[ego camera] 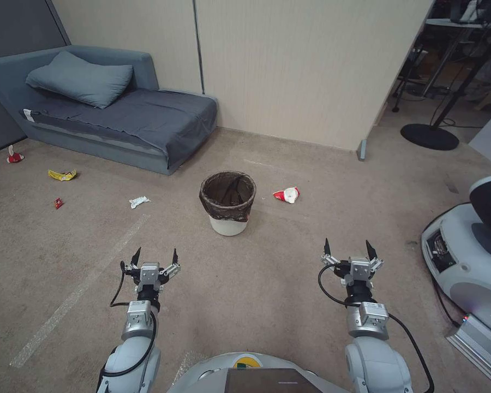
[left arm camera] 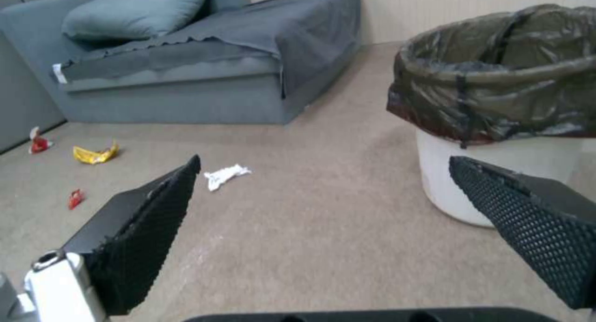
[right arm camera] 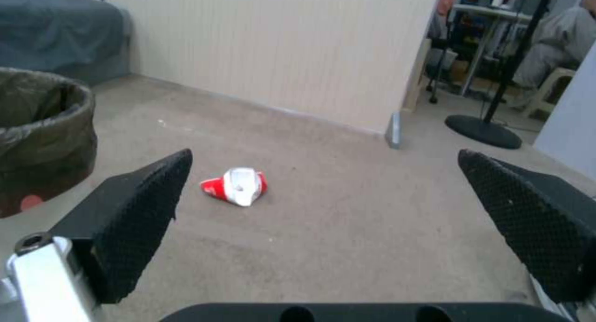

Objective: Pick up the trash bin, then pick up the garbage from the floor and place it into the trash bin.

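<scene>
1. Far left, by the grey sofa (ego camera: 120, 117) w/ its soft pillow (ego camera: 79, 76): a crushed red-and-white cup (ego camera: 13, 156), a crinkled yellow wrapper (ego camera: 62, 174), a small red wrapper (ego camera: 58, 203), all loose on the short-pile beige carpet (ego camera: 256, 284)
2. Nearer centre, a twisted white scrap (ego camera: 138, 201) lies well apart from the bin
3. Left gripper (ego camera: 154, 257) hangs over bare carpet, black textured fingers (left arm camera: 146, 229) spread apart, nothing held; it points ahead, left of the bin, prob. staged for a rim grab
4. Centre: the trash bin (ego camera: 227, 203), round white plastic, glossy dark liner folded over its rim, stands upright ahead of both arms & not yet picked up
5. Just right of the bin, a 2nd crumpled red-and-white cup (ego camera: 287, 194) on its side
6. Right gripper (ego camera: 348, 252) level w/ the left, jaws wide, empty, aimed at that cup
7. Far right: another robot's white base (ego camera: 463, 262), idle
</scene>
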